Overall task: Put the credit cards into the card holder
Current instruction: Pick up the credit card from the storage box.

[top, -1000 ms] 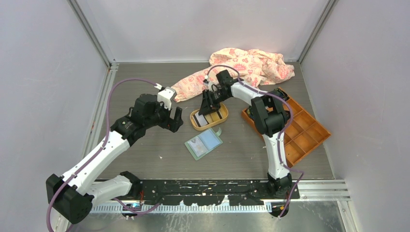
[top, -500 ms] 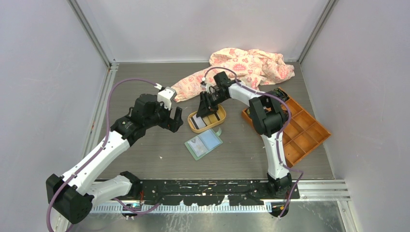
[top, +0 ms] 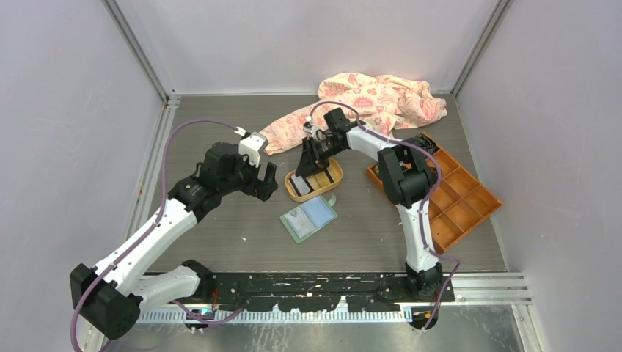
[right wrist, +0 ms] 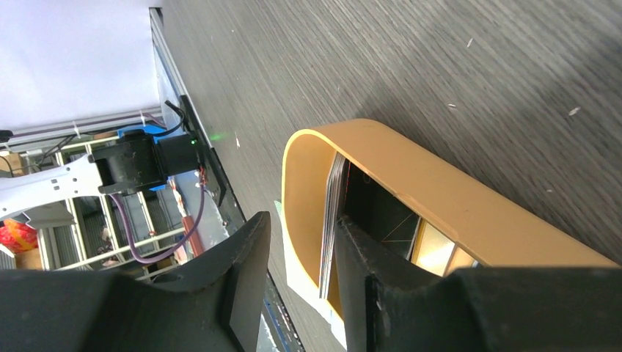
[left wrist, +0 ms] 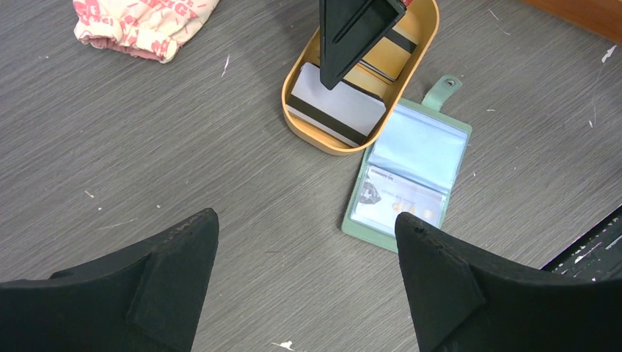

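The credit cards [top: 299, 180] lie in an orange oval tray [top: 293, 192]; the top one is white with a dark stripe [left wrist: 337, 110]. My right gripper [top: 306, 167] reaches down into the tray's left end, jaws partly open. One finger is inside the tray and the other outside its end wall [right wrist: 440, 198]. A stack of cards [right wrist: 331, 220] stands on edge against the inner finger, not pinched. The card holder [top: 309, 217] lies open just in front of the tray, with one card behind a clear slot [left wrist: 400, 202]. My left gripper [top: 262, 183] hovers open and empty to the left of both.
A floral cloth [top: 367, 99] is bunched at the back of the table, one end reaching toward the tray. An orange compartmented box [top: 455, 198] sits at the right, beside the right arm. Grey walls close in the table on three sides.
My right gripper has barely moved. The left arm has not moved.
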Tool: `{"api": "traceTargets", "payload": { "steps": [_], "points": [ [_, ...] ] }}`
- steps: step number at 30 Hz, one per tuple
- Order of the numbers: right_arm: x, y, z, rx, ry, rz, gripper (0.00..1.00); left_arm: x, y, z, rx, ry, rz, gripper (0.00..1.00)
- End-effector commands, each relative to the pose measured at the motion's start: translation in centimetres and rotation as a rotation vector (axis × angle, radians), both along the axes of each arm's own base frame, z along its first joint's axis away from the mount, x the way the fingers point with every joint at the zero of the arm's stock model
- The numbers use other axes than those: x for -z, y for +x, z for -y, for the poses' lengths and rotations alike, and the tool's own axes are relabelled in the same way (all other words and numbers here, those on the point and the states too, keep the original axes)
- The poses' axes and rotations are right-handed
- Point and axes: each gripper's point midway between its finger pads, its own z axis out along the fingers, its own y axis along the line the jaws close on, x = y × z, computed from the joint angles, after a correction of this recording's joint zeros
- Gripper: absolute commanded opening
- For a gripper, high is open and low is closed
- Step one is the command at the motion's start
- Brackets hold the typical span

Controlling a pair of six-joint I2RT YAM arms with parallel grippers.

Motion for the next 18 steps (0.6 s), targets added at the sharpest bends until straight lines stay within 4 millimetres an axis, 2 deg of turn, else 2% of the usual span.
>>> {"api": "traceTargets", "payload": {
  "steps": [1,7,14,18],
  "points": [
    [-1.7,-0.3,-0.8,-0.018,0.045,0.014,0.44,-1.1,0.7,0.6,0.019,-0.019,0.056,0.89],
    [-1.6,-0.8,-1.2,-0.032,0.049,-0.002,0.49,-1.1,0.7,0.6,0.020,-0.020,0.057,0.89],
    [-1.4,-0.7,-1.2,-0.021,0.044,-0.012,0.42,-1.0,0.7,0.7,0.023,-0.020,0.055,0.89],
    [-0.4,-0.8,-0.9,-0.030,-0.023,0.031,0.42,-1.0,0.7,0.7,0.022,-0.020,0.055,0.89]
  ]
}}
